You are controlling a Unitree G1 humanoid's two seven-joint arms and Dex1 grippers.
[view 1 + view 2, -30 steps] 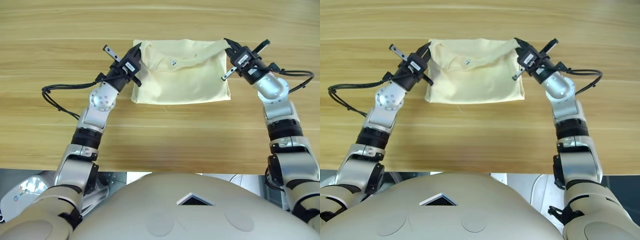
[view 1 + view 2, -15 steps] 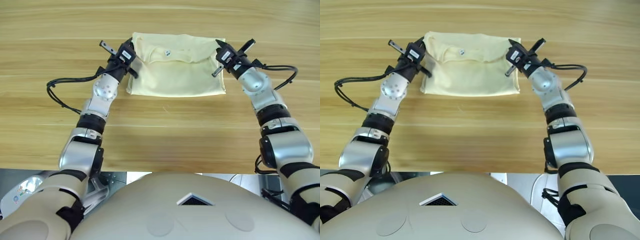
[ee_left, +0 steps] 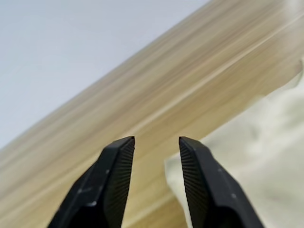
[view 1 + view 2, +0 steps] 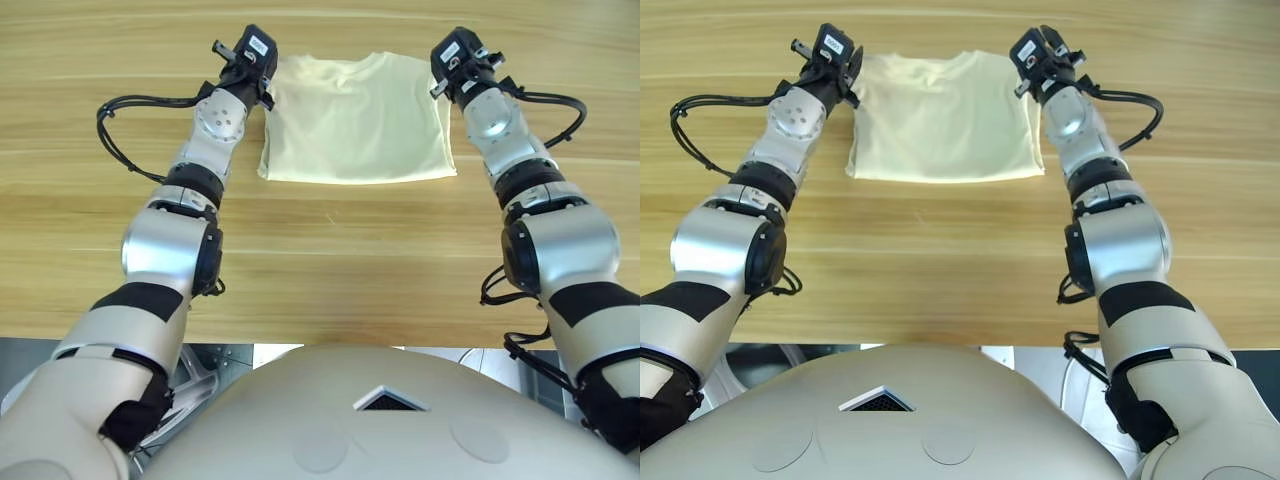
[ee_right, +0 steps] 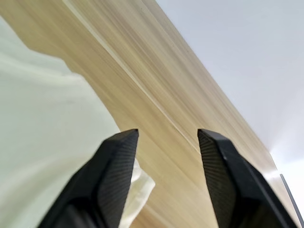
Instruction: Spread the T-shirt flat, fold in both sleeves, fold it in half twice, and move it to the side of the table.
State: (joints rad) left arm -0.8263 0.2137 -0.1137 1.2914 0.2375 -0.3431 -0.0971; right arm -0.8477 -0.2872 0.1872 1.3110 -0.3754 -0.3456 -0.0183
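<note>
The pale yellow cotton T-shirt [image 4: 352, 120] lay flat on the light wooden bench [image 4: 320, 260] as a rough rectangle, directly between the two hands. Its neckline was at the edge nearest them and a straight edge at the side farthest from them.

The left hand [image 3: 156, 140] was just beside the shirt's left corner on the neckline side. Its two black ribbed fingers [image 3: 116, 180] stood apart with bare bench showing through the gap, and it had hold of nothing. In the left wrist view a corner of the cloth lay close by one fingertip, poking into the gap. I could not tell whether that finger touched it.

The right hand [image 5: 167, 133] was just beside the opposite corner on the same edge. Its fingers [image 5: 114, 175] were likewise spread, a little wider, with wood grain and a small fold of cloth between them and nothing in its grip. In the right wrist view the cloth ran along the outer side of one finger and a small fold of it peeked out past that finger. Whether they touched could not be made out.

A black cable [image 4: 120, 110] looped over the bench on the outer side of the left hand, well apart from the shirt. A second black cable [image 4: 560, 100] curved on the outer side of the right hand.
</note>
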